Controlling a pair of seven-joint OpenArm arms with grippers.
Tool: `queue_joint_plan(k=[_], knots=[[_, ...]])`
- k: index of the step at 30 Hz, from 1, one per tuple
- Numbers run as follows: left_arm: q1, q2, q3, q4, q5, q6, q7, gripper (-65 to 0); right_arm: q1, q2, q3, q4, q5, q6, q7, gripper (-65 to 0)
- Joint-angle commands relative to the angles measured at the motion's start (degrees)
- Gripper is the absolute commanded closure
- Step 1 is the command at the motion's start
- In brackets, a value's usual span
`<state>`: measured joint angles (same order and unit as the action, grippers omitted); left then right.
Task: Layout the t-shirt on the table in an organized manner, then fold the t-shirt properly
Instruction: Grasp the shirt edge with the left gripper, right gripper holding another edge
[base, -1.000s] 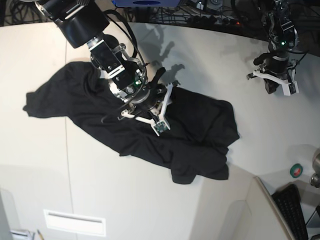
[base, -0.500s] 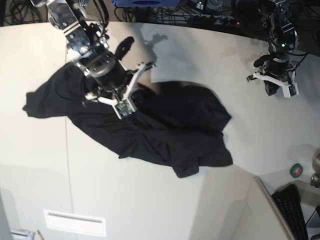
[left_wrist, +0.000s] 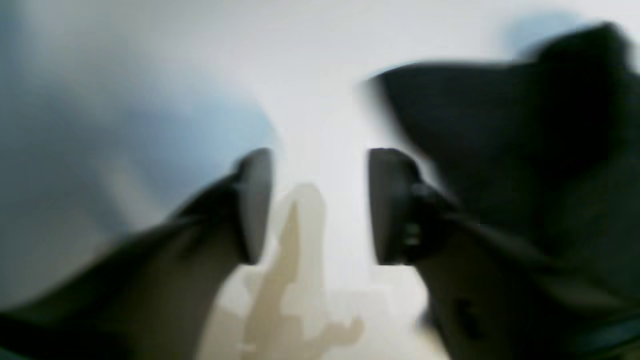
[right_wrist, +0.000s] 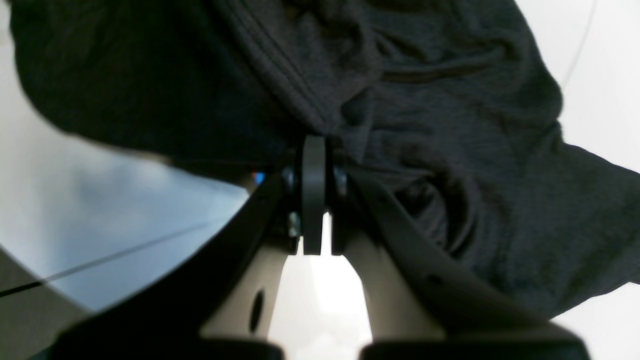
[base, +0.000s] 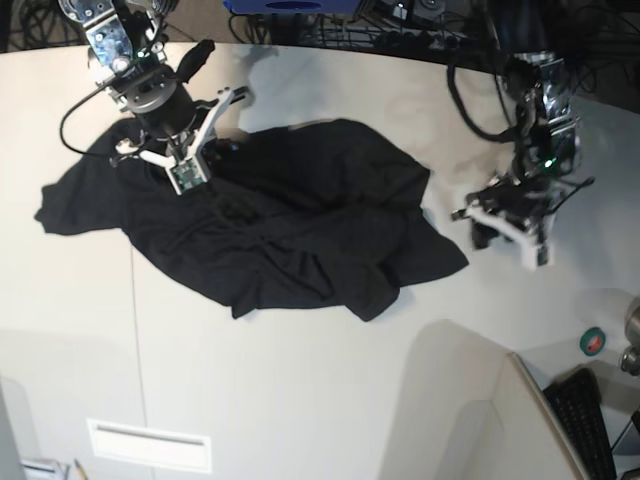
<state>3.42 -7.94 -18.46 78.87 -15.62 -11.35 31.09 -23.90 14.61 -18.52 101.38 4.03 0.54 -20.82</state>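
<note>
The black t-shirt (base: 300, 230) lies crumpled across the off-white table (base: 300, 400); no print shows. My right gripper (base: 175, 140) is at the shirt's back left corner. In the right wrist view that gripper (right_wrist: 315, 150) is shut on a bunched fold of the t-shirt (right_wrist: 425, 100). My left gripper (base: 510, 232) hangs just right of the shirt's right edge. The left wrist view is blurred but shows that gripper (left_wrist: 320, 205) open, with only table between its fingers (left_wrist: 255, 205) and the t-shirt (left_wrist: 500, 140) to its upper right.
A green tape roll (base: 592, 341) and a black keyboard (base: 585, 420) sit at the front right beyond a raised panel. Cables (base: 400, 20) run along the table's far edge. A thin seam (base: 135, 300) crosses the tabletop on the left.
My right gripper has dragged the shirt towards the back left, shut on the fabric. My left arm has swung down towards the shirt's right edge and its jaws have opened.
</note>
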Motion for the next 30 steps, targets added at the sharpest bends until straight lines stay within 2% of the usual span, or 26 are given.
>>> queue_joint_plan(k=[1, 4, 6, 13, 20, 26, 28, 29, 30], knots=[[-1.9, -0.5, 1.4, -0.1, -0.3, -0.1, -1.2, -37.7, -0.1, 0.3, 0.5, 0.3, -0.1, -0.1, 1.0, 0.0], [-6.4, -0.1, 4.4, -5.3, -0.3, 0.0, -1.2, -46.6, -0.1, 0.3, 0.6, -0.2, -0.1, -0.1, 1.0, 0.0], [-9.4, 1.0, 4.5, -10.1, -0.3, 0.0, -1.2, -48.7, -0.1, 0.3, 0.6, -0.2, -0.1, -0.1, 1.0, 0.0], [-10.3, 1.7, 4.4, -14.0, -0.3, 0.2, -1.3, -48.7, -0.1, 0.3, 0.6, -0.2, -0.1, -0.1, 1.0, 0.0], [-12.4, 3.2, -3.5, -17.8, -0.3, 0.2, -1.2, -48.7, -0.1, 0.3, 0.6, -0.2, -0.1, -0.1, 1.0, 0.0], [-15.2, 4.1, -3.7, -24.5, -0.3, 0.2, -1.2, -48.4, 0.0, 0.3, 0.6, -0.2, -0.1, -0.1, 1.0, 0.0], [-15.3, 4.5, -3.7, -25.3, -0.3, 0.2, -1.2, -43.9, -0.1, 0.3, 0.6, -0.2, -0.1, -0.1, 1.0, 0.0], [-15.3, 4.5, -3.7, -25.5, -0.3, 0.2, -1.2, -39.5, -0.1, 0.3, 0.6, -0.2, -0.1, -0.1, 1.0, 0.0], [-15.4, 4.6, -3.7, -25.8, -0.3, 0.1, -1.2, -32.3, -0.1, 0.3, 0.6, -0.2, -0.1, -0.1, 1.0, 0.0]])
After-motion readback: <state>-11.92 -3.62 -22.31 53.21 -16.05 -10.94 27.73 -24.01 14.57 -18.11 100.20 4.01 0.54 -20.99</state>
